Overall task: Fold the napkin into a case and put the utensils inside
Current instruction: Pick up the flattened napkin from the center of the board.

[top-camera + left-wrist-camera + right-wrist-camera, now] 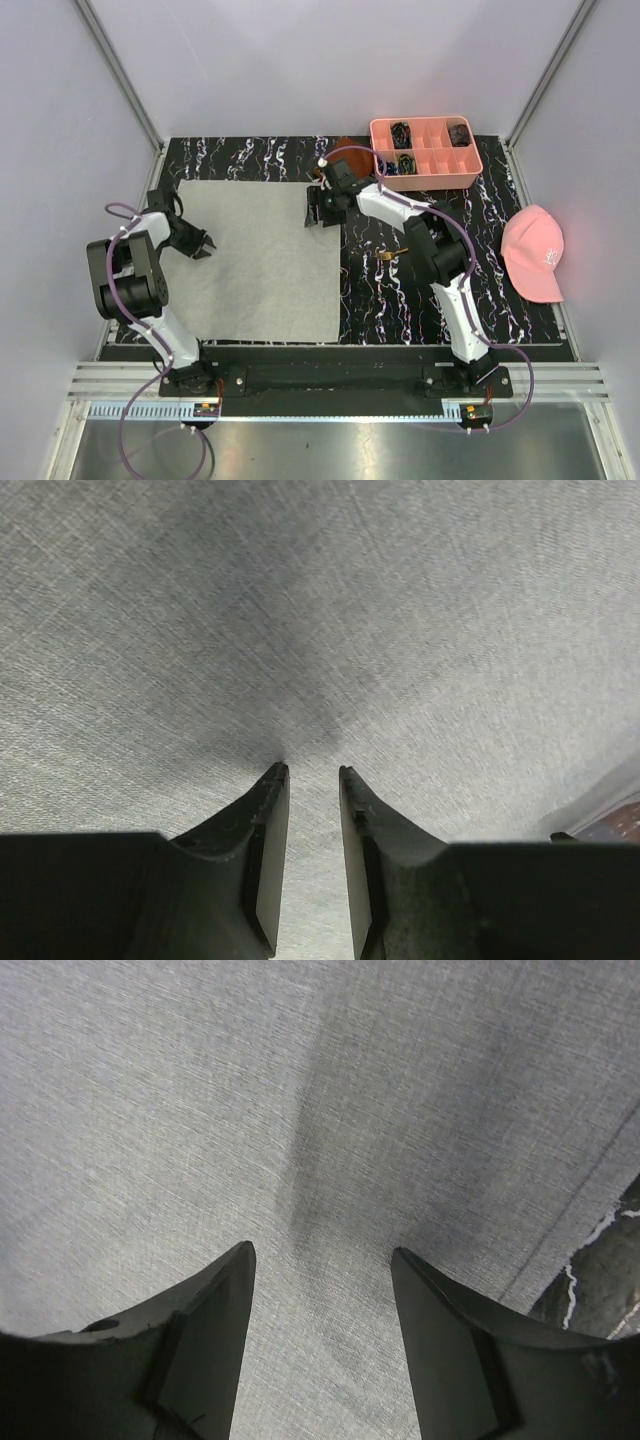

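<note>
Napkin (260, 265) lies flat, single layer, on the black marbled mat (400, 300). No fold in it, so no case yet. Step in hand, as I read it: the opening fold, w/ both arms going for a hold on the cloth.

Left gripper (203, 246) sits over the napkin's left part, a bit in from its left edge. Left wrist view: jaws a narrow slot apart, nothing btwn them, tips right at the weave. Contact or just shadow, can't tell. Released, grasping nothing.

Right gripper (318, 212) hangs at the napkin's far right corner. Right wrist view: jaws wider apart, bare fabric btwn them, hem line & a sliver of mat off to the right. Also released.

Gold-ended utensil (390, 255) lies on the mat off the napkin's right edge, apart from it. Fork: can't make it out. Pink tray (430, 180) is beyond the napkin's far right corner, pink cap (535, 255) well right of the napkin.

Next move, my guess: each gripper must pinch one layer at an edge or corner. Right one looks placed for that. Left one seems inboard & may bunch the cloth unless it shifts out to the edge. Then lift low & carry both sides over evenly so the fold lands straight. Utensils wait till there's a pocket.
</note>
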{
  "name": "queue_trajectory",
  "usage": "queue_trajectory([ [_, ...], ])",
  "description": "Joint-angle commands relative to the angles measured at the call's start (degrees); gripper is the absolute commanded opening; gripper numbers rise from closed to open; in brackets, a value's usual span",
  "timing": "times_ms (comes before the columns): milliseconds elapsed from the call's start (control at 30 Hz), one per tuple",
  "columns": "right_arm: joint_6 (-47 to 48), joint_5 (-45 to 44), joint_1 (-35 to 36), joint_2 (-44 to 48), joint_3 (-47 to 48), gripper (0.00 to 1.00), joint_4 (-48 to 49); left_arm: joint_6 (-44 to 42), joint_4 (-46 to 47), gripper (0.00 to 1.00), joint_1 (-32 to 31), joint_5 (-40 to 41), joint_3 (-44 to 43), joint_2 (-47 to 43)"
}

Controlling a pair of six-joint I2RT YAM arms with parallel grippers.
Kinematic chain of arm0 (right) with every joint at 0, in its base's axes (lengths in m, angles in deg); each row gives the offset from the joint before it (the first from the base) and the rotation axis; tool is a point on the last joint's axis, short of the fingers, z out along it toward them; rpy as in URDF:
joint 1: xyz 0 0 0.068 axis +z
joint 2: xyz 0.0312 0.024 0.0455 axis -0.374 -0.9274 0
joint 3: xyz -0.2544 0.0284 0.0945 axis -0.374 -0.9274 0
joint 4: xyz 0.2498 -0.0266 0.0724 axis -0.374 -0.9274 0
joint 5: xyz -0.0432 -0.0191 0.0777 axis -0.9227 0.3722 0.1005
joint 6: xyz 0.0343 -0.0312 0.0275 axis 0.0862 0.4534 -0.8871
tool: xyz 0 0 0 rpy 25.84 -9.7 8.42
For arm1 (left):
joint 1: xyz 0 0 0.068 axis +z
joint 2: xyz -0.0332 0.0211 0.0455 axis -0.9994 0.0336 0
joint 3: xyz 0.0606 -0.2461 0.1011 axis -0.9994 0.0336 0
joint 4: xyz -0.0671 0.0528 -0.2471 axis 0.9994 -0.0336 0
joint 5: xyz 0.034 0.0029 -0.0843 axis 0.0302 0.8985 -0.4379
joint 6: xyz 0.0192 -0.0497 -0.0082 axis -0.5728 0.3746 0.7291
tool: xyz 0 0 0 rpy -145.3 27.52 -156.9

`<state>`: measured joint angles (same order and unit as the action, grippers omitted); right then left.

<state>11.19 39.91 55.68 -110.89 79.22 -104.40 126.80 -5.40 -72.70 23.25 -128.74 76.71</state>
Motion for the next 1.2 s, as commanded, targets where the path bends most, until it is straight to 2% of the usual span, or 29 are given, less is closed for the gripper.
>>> queue_trajectory([
  [0, 1.8, -0.6, 0.83, 0.9, -0.46, 0.66, -1.6, -0.43, 0.16, 0.28, 0.18, 2.98, -1.94, 3.59],
  [100, 1.45, -1.39, 0.83, -1.82, 1.82, 0.66, -1.78, 0.7, -0.18, 0.28, 0.62, 3.51, -4.92, 7.98],
  [167, 1.54, -3.49, 0.83, -4.11, 4.63, 0.67, -2.57, 1.23, 2.25, 0.28, 1.06, -3.83, -7.73, 11.41],
  [233, 1.97, -4.73, 0.65, -5.86, 7.17, 0.67, -3.8, -0.07, 2.98, 0.29, 0.71, -5.63, -11.94, 15.71],
  [267, 2.15, -6.65, 0.48, -6.39, 8.06, 0.67, -4.24, -1.3, 1.85, 0.29, 0.71, -6.51, -16.93, 17.22],
  [367, 3.38, -7.89, 0.21, -7.8, 11.05, 0.67, -6.26, -3.24, -2.37, 0.3, 0.97, -7.31, -22.94, 19.17],
  [433, 4.61, -7.98, 0.12, -7.81, 12.99, 0.68, -7.58, -4.3, -3.44, 0.34, 0.97, -4.16, -22.43, 13.85],
  [467, 4.7, -7.38, 0.21, -7.63, 13.43, 0.7, -7.58, -5.26, -3.53, 0.41, 0.97, -0.49, -19.9, 11.2],
  [500, 4.7, -6.93, 0.3, -7.37, 14.65, 0.73, -8.37, -5.7, -3.53, 0.43, 0.88, 0.94, -18.14, 8.39],
  [533, 4.62, -6.32, 0.47, -6.84, 15.45, 0.74, -9.16, -6.23, -3.44, 0.45, 0.8, 2.09, -16.21, 2.27],
  [567, 4.61, -6.31, 0.82, -6.32, 16.06, 0.77, -10.12, -6.67, -3.35, 0.48, 0.71, 4.71, -11.32, -0.93],
  [600, 4.61, -6.92, 1.26, -5.53, 16.33, 0.84, -11.78, -6.85, -3.35, 0.53, 0.62, 5.87, -8.74, -4.09],
  [633, 4.35, -7.8, 2.14, -3.69, 16.16, 0.89, -12.58, -7.02, -3.26, 0.54, 0.62, 6.4, -6.28, -9.78],
  [700, 3.3, -10.96, 2.76, -0.79, 13.54, 1.0, -13.64, -7.81, -3.44, 0.55, 0.62, 6.41, -0.47, -14.56],
  [800, 0.84, -18.07, 2.67, 5.45, 8.1, 1.0, -12.77, -6.94, -3.53, 0.55, 0.36, 4.65, 5.68, -22.39],
  [900, 3.02, -19.24, 1.27, 9.06, 5.36, 1.0, -11.54, -5.8, -2.82, 0.54, -4.28, 3.41, 9.73, -27.93],
  [1000, 5.13, -17.31, -0.75, 9.07, 4.91, 1.0, -12.58, -3.34, -2.74, 0.52, -16.75, 7.71, 11.32, -31.1],
  [1033, 5.32, -16.78, -1.36, 9.16, 4.65, 1.0, -12.77, -2.64, -2.39, 0.51, -24.61, 9.03, 11.5, -31.54],
  [1100, 5.14, -16.51, -3.46, 9.68, 2.99, 0.98, -12.77, -2.28, -1.69, 0.5, -32.74, 14.21, 11.23, -31.28],
  [1133, 5.23, -13.55, -4.35, 10.21, 2.45, 0.97, -12.68, -2.28, -1.16, 0.5, -40.09, 15.97, 10.97, -30.06],
  [1167, 5.23, -11.35, -5.4, 10.39, 2.01, 0.95, -12.59, -2.63, -0.63, 0.5, -43.29, 18.59, 10.97, -29.18],
])
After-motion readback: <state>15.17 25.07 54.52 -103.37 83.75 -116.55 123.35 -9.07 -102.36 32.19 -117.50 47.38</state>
